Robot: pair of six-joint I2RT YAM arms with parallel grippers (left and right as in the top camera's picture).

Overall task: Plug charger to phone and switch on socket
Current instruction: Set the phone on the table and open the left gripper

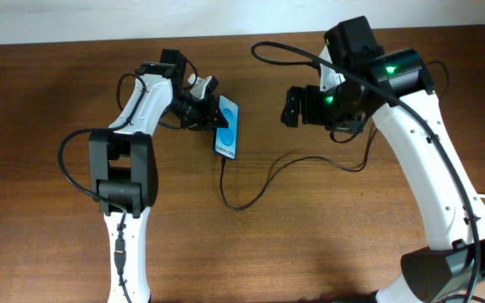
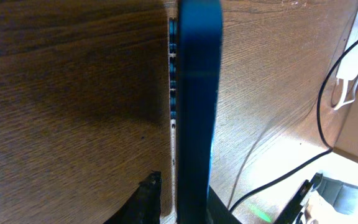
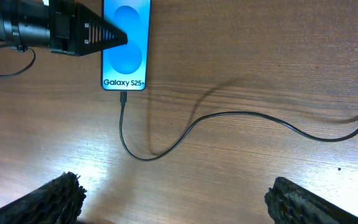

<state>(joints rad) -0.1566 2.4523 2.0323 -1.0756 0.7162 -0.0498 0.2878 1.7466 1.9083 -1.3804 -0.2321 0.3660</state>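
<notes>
The brown desk [image 1: 40,101] is mostly bare wood, with open room on the near side and out to both flanks of the two arms. One phone [image 3: 132,65] lies near the middle, nearer the far edge, screen up. Its lower end reads "Galaxy S25+" in dark letters on blue. The left claw [image 1: 213,115] is closed on the phone's left long edge, one finger lying over the screen. The right claw [image 1: 291,107] hangs just right of the phone, apart from it, fingers [image 3: 48,199] spread wide and holding nothing. One thin black charger [image 3: 241,114] leaves the phone's bottom edge, loops toward the near side, then snakes off toward the right arm. Its small tip [image 3: 123,97] sits against the phone's bottom edge, seemingly plugged in.
</notes>
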